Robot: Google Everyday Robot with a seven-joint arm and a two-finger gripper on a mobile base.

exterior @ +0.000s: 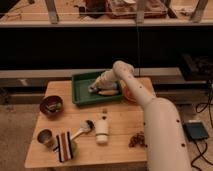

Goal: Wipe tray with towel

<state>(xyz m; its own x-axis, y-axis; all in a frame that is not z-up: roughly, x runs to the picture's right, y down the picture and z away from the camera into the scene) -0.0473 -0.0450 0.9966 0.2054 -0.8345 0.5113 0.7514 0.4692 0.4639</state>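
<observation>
The dark-green tray (80,94) sits at the back middle of the wooden table. My white arm reaches from the lower right across the table, and my gripper (95,88) is down inside the tray near its middle. A pale yellowish towel (107,92) lies in the tray right beside the gripper, on its right. Whether the gripper holds the towel I cannot tell.
A dark brown bowl (51,106) with food stands at the left. A metal cup (45,137), a striped cloth (65,146), a brush (84,128) and a white bottle (102,129) lie in front. An orange bowl (128,94) is right of the tray. Brown bits (136,140) lie at front right.
</observation>
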